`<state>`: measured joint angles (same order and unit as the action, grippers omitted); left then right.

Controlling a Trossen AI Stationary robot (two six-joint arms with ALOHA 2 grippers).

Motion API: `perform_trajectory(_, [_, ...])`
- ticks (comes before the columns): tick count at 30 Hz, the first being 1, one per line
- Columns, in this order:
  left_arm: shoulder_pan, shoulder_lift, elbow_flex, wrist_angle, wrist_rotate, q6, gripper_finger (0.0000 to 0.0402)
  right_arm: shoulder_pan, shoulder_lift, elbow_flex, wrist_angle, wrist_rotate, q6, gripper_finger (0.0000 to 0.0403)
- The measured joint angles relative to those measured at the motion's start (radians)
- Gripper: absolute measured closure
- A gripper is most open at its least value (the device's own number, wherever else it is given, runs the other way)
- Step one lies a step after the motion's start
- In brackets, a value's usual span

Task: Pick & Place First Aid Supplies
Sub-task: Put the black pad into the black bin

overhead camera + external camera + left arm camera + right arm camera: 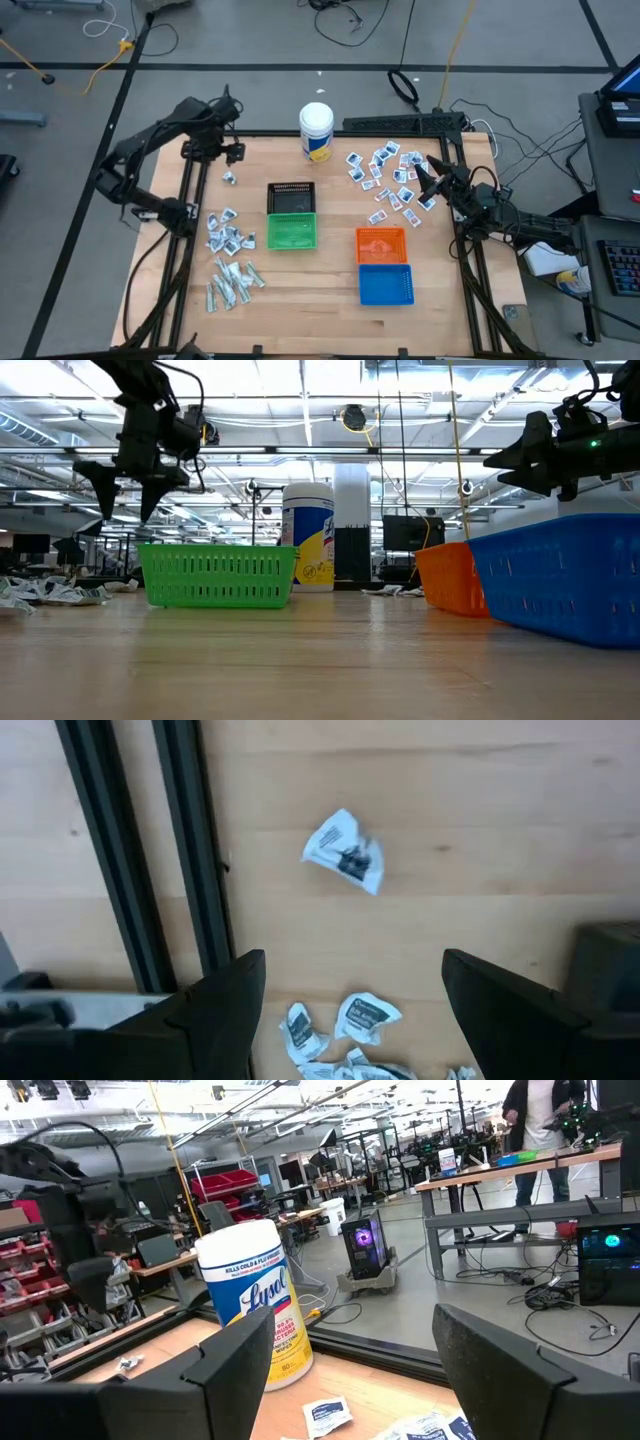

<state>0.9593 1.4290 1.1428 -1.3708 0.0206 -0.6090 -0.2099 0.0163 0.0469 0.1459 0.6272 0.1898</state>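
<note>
The first aid supplies lie in groups on the wooden table. White squares with blue print are at the far right. Crumpled white packets and pale narrow strips are at the left. One single packet lies apart at the far left. My left gripper hangs open above the table, pointing down, a little beyond that single packet, touching nothing. My right gripper stands open and about level over the right group's edge, clear of the packets.
A black basket and a green basket stand mid-table; an orange basket and a blue basket stand to their right. A white canister stands at the far edge. Black frame rails run along the table's left side.
</note>
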Motion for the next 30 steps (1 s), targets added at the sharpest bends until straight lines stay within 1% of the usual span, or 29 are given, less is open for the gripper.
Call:
perform_trajectory(9, [-0.044, 0.091, -0.067, 0.048, -0.009, -0.156, 0.0096, 0.000, 0.000, 0.000, 0.000, 0.000, 0.000, 0.0135])
perform_trajectory(16, [-0.065, 0.160, -0.102, 0.127, -0.094, -0.228, 0.0096, 0.000, 0.000, 0.000, 0.000, 0.000, 0.000, 0.0135])
perform_trajectory(19, [-0.065, 0.193, -0.114, 0.159, -0.126, -0.246, 0.0096, 0.000, 0.000, 0.000, 0.000, 0.000, 0.000, 0.0135])
perform_trajectory(30, [-0.074, 0.314, -0.120, 0.251, -0.162, -0.255, 0.0096, 0.000, 0.000, 0.000, 0.000, 0.000, 0.000, 0.0135])
